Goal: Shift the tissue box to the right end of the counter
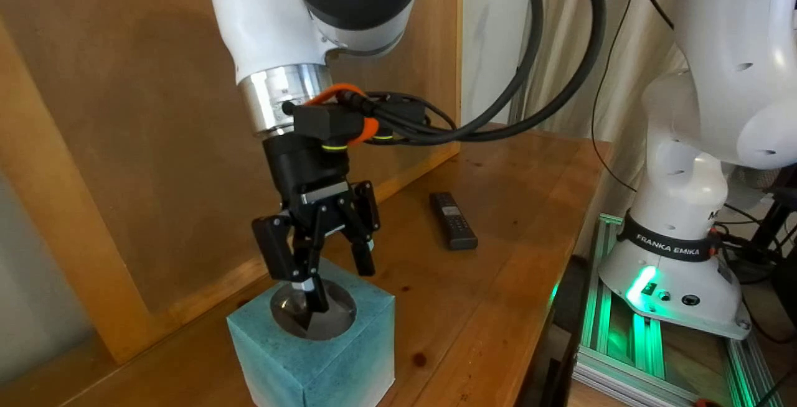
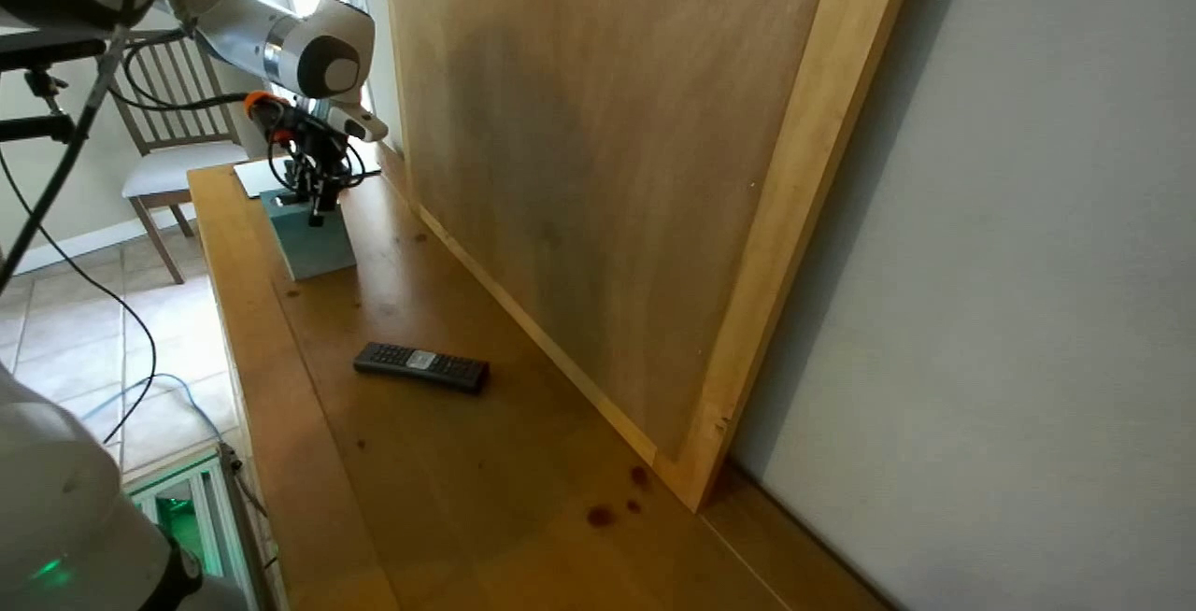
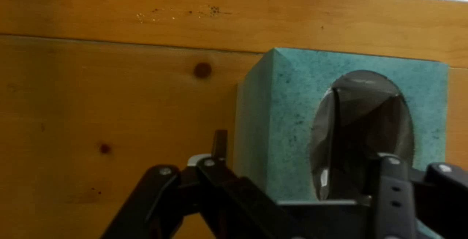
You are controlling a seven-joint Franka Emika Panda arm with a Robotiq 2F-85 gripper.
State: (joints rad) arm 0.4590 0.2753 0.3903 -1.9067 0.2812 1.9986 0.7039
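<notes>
The teal-blue tissue box stands upright on the wooden counter, with its dark round opening facing up. It also shows in an exterior view and in the wrist view. My gripper is open above the box, its fingers wide apart. In the wrist view the gripper has one finger over or in the opening and the other beyond the box's side. The gripper also shows in an exterior view. How deep the finger at the opening reaches is hard to tell.
A black remote lies on the counter, also seen in an exterior view. A brown board wall backs the counter. A flat white object lies behind the box. The robot base stands beside the counter.
</notes>
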